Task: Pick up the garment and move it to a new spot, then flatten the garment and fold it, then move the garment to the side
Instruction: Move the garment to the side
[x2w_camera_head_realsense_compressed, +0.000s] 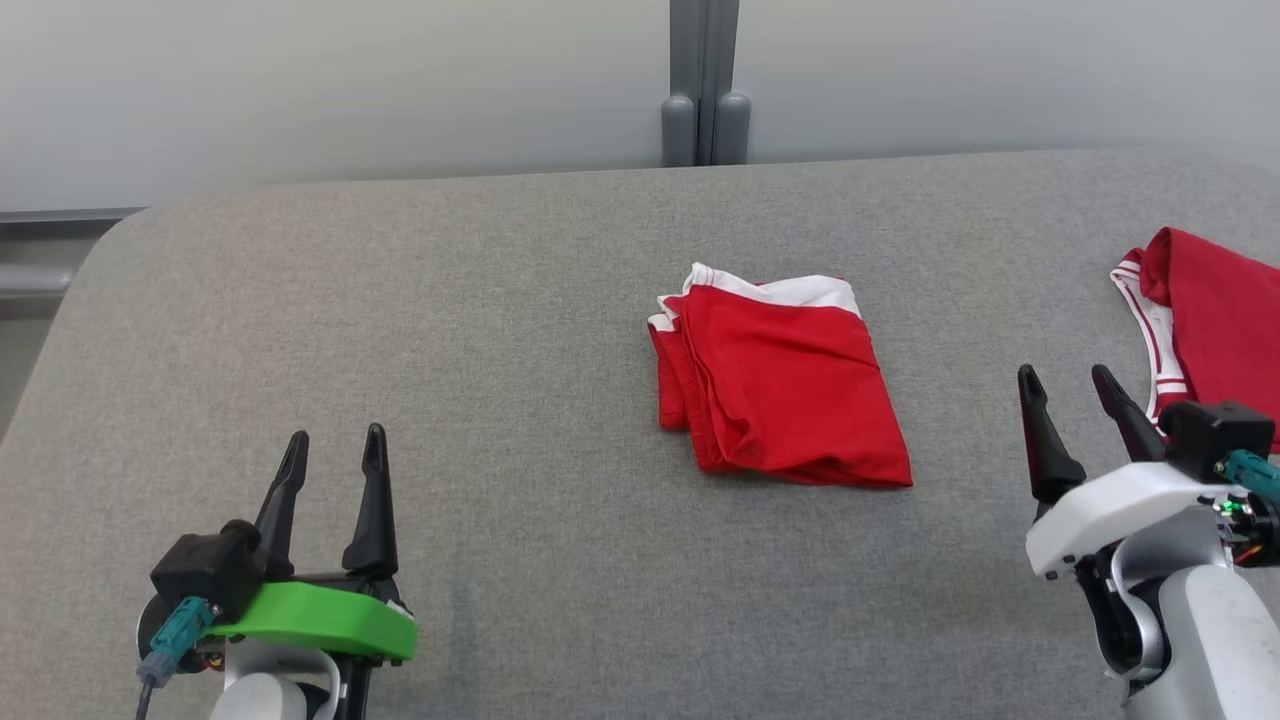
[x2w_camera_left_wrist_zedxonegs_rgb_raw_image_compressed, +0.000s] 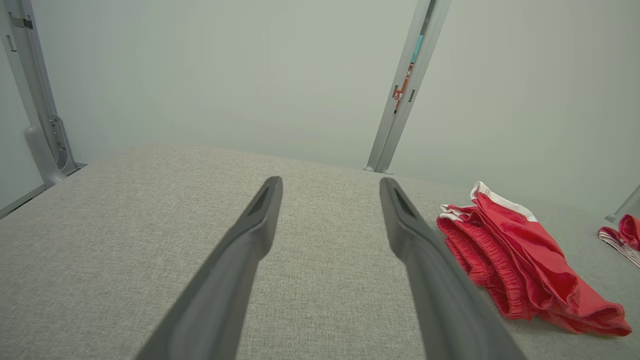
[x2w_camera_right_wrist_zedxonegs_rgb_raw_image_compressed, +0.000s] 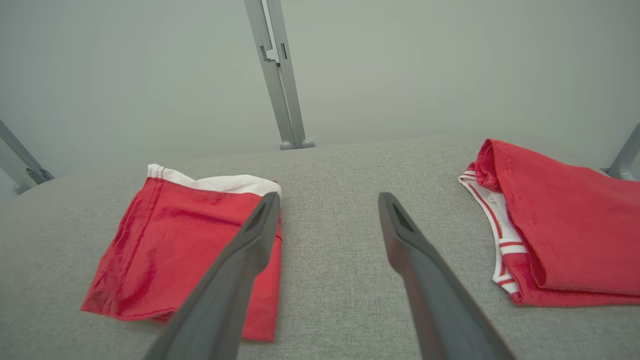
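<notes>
A folded red garment (x2w_camera_head_realsense_compressed: 780, 385) with a white band along its far edge lies in the middle of the grey padded table (x2w_camera_head_realsense_compressed: 500, 330). It also appears to the right of my left fingers as the garment (x2w_camera_left_wrist_zedxonegs_rgb_raw_image_compressed: 520, 265), and to the left of my right fingers as the garment (x2w_camera_right_wrist_zedxonegs_rgb_raw_image_compressed: 190, 245). My left gripper (x2w_camera_head_realsense_compressed: 335, 450) hovers open and empty at the near left, well apart from it. At the near right, my right gripper (x2w_camera_head_realsense_compressed: 1065, 380) is open and empty too, a short way right of the garment.
A second red piece of clothing (x2w_camera_head_realsense_compressed: 1215, 325) with white striped trim lies folded at the table's right edge, seen also as the clothing (x2w_camera_right_wrist_zedxonegs_rgb_raw_image_compressed: 560, 225). A grey post (x2w_camera_head_realsense_compressed: 705, 85) stands behind the table's far edge against a pale wall.
</notes>
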